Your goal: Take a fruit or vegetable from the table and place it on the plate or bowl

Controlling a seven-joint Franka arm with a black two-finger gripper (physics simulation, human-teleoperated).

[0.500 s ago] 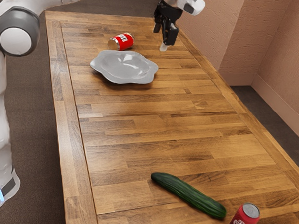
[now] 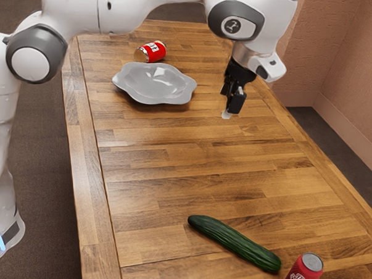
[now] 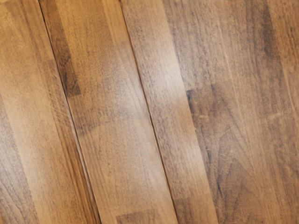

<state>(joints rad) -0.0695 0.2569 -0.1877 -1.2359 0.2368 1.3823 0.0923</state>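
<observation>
A long dark green cucumber (image 2: pixel 234 242) lies near the table's front edge, toward the exterior view's right. A grey wavy-rimmed plate (image 2: pixel 125 79) sits far back on the table with nothing on it. My gripper (image 2: pixel 230 108) hangs low over bare wood just to the right of the plate, far from the cucumber. Its fingers stand open and hold nothing. Under my hand the wrist view has bare wooden planks (image 3: pixel 149 112).
A red can (image 2: pixel 151 51) lies on its side behind the plate. Another red can (image 2: pixel 304 269) stands upright at the front edge, just right of the cucumber's end. The table's right edge (image 2: pixel 310 152) runs close to a pink wall.
My arm has swung forward and down from the table's back edge; the gripper now hangs beside the plate, lower and nearer the cucumber. Nothing on the table has moved.
</observation>
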